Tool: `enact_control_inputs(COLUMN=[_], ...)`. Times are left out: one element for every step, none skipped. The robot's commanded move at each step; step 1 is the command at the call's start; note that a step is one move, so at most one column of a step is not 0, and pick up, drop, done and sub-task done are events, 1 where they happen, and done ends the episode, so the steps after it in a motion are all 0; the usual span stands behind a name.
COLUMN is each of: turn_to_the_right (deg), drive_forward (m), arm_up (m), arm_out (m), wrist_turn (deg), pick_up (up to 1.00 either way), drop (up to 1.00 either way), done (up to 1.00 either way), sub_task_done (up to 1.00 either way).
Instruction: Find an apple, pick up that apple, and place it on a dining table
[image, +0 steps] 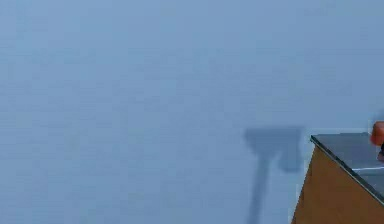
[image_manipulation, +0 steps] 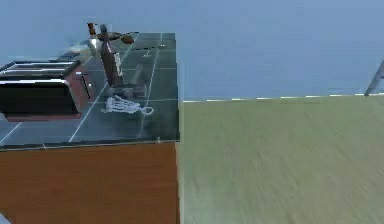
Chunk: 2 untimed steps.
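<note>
A red rounded blob (image: 378, 134), possibly the apple, sits on the dark-tiled surface (image: 345, 150) at the forward view's right edge. In the arm side view, the surface carries a dark boxy appliance (image_manipulation: 40, 90) at left. Right of it are a dark upright thing (image_manipulation: 105, 55) and a white wire thing (image_manipulation: 125, 105). The arm's pose and the pincer's state cannot be told.

Counter (image_manipulation: 160, 115) with dark tiled top and brown front, on green floor (image_manipulation: 280, 160). Toaster (image_manipulation: 38, 90) at the top's left end, pale wire thing (image_manipulation: 122, 104) lying beside it, tall dark thing (image_manipulation: 108, 60) upright just behind. Plain blue wall (image: 120, 100).
</note>
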Motion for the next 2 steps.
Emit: enact_control_inputs(turn_to_the_right=[45.0, 21.0], drive_forward=[0.00, 0.00], arm_up=[0.00, 0.00], arm_out=[0.00, 0.00], wrist_turn=[0.0, 0.0], pick_up=[0.00, 0.00], drop=[0.00, 0.00], done=[0.00, 0.00], sub_task_done=[0.00, 0.00])
